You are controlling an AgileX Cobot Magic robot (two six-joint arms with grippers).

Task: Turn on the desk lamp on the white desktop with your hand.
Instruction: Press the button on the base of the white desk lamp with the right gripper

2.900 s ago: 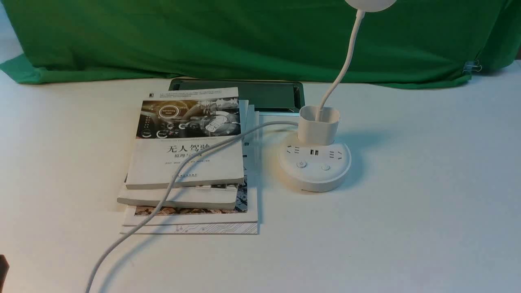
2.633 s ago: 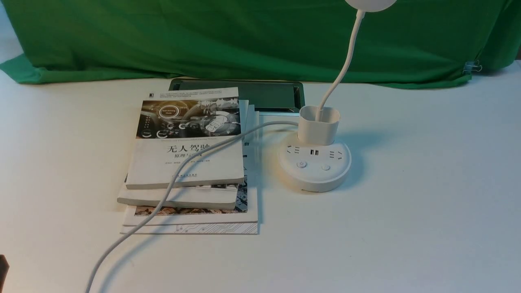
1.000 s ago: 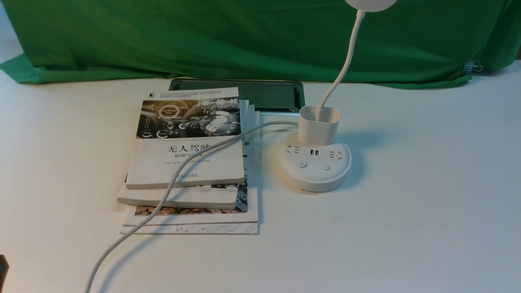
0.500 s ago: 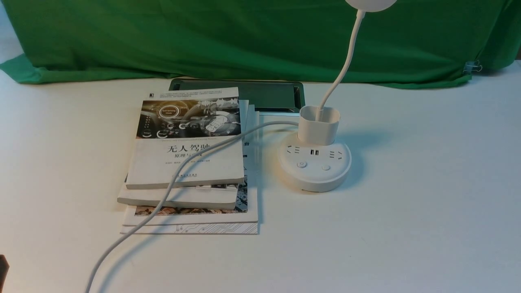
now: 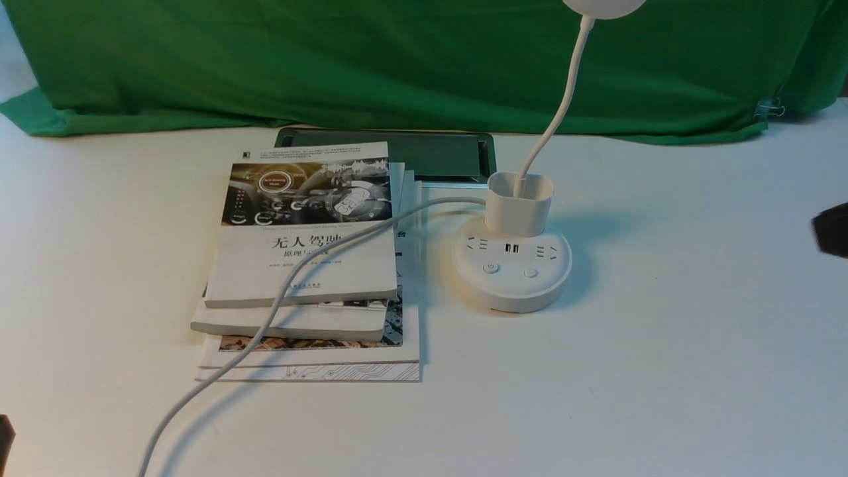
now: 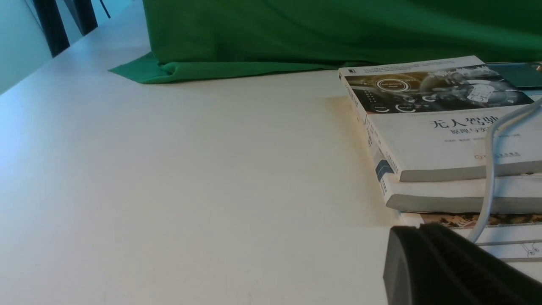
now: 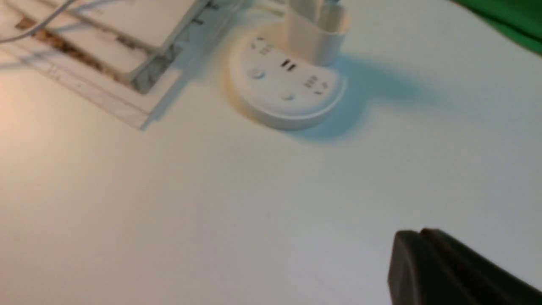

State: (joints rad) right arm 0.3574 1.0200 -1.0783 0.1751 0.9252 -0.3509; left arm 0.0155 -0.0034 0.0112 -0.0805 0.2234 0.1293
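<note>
Beside book stack [image 5: 305, 265] on white desktop [image 5: 662, 371]: desk lamp [image 5: 511, 271], seemingly not lit yet. At far right, well apart from it: right gripper [image 5: 825, 230], closed narrow, holding nothing. Left to do: approach, press base button [image 5: 490, 267].

desk lamp [image 5: 513, 265]: head cut by top edge | right pincer [image 5: 832, 229]: blurred dark sliver at right edge, arm unseen | left pincer [image 5: 4, 440]: corner only, near left | white cable [image 5: 265, 318]: runs off near edge | right wrist view: smeared, lamp buttons probably unreadable
</note>
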